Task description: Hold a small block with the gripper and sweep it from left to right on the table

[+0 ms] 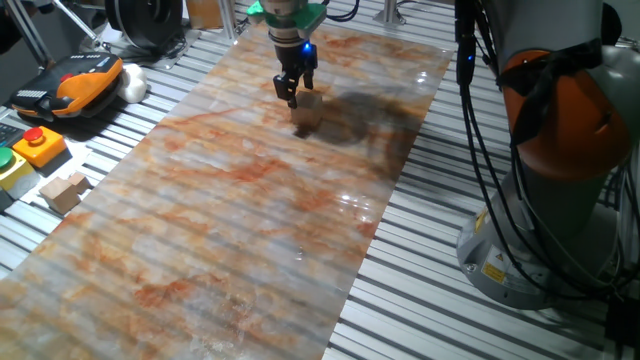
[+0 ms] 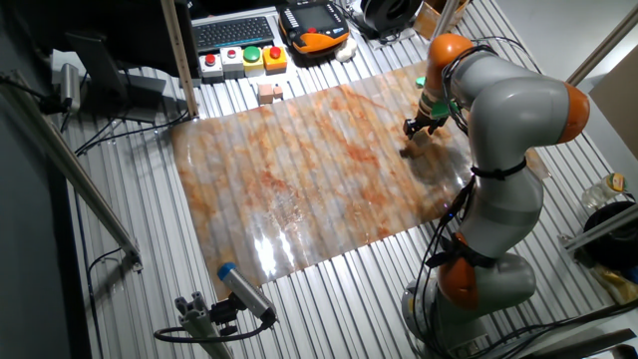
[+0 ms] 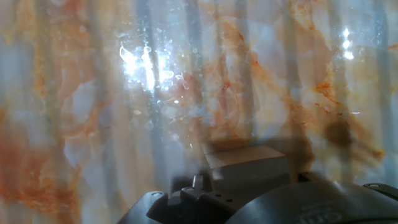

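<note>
On the long glossy marbled orange-and-grey table (image 1: 230,220), the small light-tan wooden cube (image 1: 307,112) sits toward the far end, directly below the black two-fingered gripper (image 1: 293,99). Whether the jaws clamp it I cannot tell; the sweep looks barely begun.

Bare table (image 1: 230,230) all around the small block (image 1: 307,112).
</note>
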`<state>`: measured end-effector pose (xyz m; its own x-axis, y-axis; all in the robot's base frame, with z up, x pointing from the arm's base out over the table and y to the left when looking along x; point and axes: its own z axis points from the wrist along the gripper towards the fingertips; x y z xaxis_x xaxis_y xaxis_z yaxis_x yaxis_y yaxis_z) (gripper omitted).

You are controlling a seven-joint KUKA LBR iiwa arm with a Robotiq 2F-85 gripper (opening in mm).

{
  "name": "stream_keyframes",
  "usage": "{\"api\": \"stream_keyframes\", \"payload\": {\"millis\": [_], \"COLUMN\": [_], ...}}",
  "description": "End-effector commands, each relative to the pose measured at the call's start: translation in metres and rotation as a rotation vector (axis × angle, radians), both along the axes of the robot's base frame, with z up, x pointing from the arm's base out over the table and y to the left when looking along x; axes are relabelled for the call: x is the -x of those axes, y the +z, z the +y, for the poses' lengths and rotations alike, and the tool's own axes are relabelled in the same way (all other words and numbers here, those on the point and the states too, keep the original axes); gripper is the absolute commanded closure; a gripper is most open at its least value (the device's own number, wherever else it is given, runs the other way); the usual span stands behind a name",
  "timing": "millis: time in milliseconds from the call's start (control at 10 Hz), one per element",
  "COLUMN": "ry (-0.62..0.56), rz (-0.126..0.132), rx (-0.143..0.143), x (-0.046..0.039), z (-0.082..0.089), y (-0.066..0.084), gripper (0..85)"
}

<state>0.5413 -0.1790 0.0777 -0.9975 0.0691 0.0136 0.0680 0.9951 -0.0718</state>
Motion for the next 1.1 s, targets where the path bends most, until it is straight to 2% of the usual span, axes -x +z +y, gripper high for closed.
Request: {"api": "stream_keyframes", "payload": {"millis": [0,400,500,600,800,900,1000], "ry": [-0.001,-0.024,-0.061,-0.084,-0.062,-0.016,0.038], "rz": [-0.001,-0.005,-0.003,-0.009,-0.008,-0.001,0.012], "rx": [0.000,-0.007,-0.029,-0.032,-0.012,0.019,0.036], "x": [-0.0001,-0.0001,-0.0001,-0.0001,-0.0001,-0.0001,-0.0001], "z": [0.0000,0.0000,0.0000,0.0000,0.0000,0.0000,0.0000], "y": [0.0001,0.0001,0.0001,0.0001,0.0001,0.0001,0.0001], "gripper": [17.0,17.0,17.0,17.0,17.0,17.0,17.0]}}
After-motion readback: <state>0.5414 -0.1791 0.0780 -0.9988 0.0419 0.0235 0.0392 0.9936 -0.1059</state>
